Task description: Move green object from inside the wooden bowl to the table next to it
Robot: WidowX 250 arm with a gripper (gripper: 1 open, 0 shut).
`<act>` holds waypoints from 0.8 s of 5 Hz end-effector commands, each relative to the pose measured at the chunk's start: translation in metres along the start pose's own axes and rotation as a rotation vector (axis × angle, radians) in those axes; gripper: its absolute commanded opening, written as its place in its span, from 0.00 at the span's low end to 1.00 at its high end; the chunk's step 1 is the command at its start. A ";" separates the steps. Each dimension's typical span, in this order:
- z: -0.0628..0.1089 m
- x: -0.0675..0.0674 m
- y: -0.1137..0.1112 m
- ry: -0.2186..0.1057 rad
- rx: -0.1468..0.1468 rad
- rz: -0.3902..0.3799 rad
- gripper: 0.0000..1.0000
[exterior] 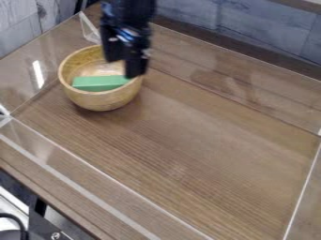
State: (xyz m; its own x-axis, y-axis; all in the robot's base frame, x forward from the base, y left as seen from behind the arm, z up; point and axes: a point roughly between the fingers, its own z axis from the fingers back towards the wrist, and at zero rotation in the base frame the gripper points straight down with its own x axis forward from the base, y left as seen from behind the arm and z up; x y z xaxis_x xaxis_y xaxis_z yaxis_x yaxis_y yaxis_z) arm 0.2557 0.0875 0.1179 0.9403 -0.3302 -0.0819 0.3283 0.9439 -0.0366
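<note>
The wooden bowl [88, 94] stands at the left of the table [189, 141]. Inside it lies the green object [96, 83], a flat bright green bar, partly covered at its right end by the gripper. My gripper [122, 58] hangs over the bowl's right half, pointing down. Its two dark fingers [133, 64] stand apart and hold nothing. The fingertips are just above the green bar's right end; touch is not evident.
Clear transparent walls [163, 202] run around the table's edges. A pale folded piece [83, 17] stands behind the bowl near the back wall. Brown tabletop stretches to the right and front of the bowl.
</note>
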 end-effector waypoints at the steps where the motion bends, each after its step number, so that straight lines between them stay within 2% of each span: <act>1: 0.010 -0.002 0.027 -0.042 0.047 -0.113 1.00; 2: 0.005 -0.003 0.045 -0.037 0.055 -0.232 1.00; 4: -0.014 0.005 0.069 -0.037 0.052 -0.330 1.00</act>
State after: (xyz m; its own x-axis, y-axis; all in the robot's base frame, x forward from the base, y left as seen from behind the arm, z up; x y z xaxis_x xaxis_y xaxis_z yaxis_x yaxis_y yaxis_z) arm 0.2751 0.1423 0.0844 0.7770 -0.6260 -0.0661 0.6228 0.7798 -0.0636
